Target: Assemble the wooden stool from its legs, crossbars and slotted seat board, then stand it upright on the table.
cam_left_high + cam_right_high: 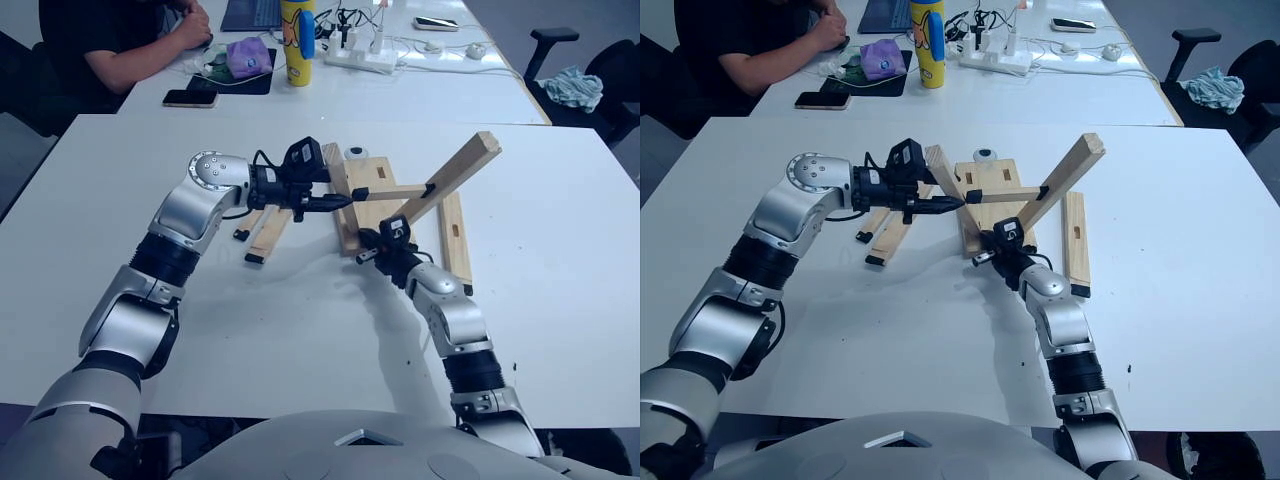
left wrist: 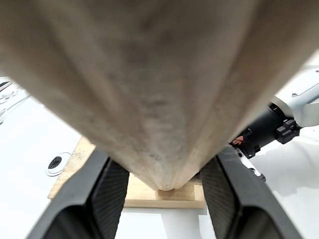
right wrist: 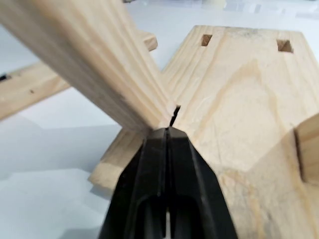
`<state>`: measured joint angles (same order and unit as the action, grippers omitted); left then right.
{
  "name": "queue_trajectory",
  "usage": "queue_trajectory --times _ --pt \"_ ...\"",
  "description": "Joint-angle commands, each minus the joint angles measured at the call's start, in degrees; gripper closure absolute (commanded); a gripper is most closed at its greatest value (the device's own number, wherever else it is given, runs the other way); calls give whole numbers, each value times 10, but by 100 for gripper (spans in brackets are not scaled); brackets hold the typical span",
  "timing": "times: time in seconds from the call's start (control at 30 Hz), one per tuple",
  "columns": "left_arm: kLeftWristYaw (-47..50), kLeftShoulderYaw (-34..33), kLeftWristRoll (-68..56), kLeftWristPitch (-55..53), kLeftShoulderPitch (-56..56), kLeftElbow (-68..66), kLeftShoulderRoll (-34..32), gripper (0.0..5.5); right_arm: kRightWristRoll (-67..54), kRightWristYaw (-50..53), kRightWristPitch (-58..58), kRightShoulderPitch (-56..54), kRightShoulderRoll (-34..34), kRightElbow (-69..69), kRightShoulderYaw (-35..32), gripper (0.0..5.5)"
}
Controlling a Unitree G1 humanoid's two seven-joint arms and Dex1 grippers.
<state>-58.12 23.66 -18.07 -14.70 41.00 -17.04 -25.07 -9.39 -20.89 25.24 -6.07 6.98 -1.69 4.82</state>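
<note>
Left eye view: on the white rectangular table the pale slotted wooden seat board lies flat. 1 long square wooden leg slants toward 1 o'clock. A short wooden crossbar joins it to a second leg, clamped by the left gripper. The right gripper, closed tip to tip, touches the second leg's foot.

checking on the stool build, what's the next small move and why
Probably push the raised leg in along the crossbar with the right gripper, to seat that joint. The left gripper is clamped on the other leg, the crossbar spans between the two, and the seat board lies flat, with the raised leg already in its slot.
</note>
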Motion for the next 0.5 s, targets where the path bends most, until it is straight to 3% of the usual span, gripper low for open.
queue_trajectory --times 0.03,0.13,0.5 --pt "-11 81 61 -69 -111 -49 13 346 -64 -9 48 6 -30 25 -25 550" --pt "-11 70 49 -79 -108 -53 19 346 -86 -7 65 -3 -40 32 -37 550" --pt "-36 59 59 -86 -26 -183 50 346 20 15 40 10 14 -32 27 550"
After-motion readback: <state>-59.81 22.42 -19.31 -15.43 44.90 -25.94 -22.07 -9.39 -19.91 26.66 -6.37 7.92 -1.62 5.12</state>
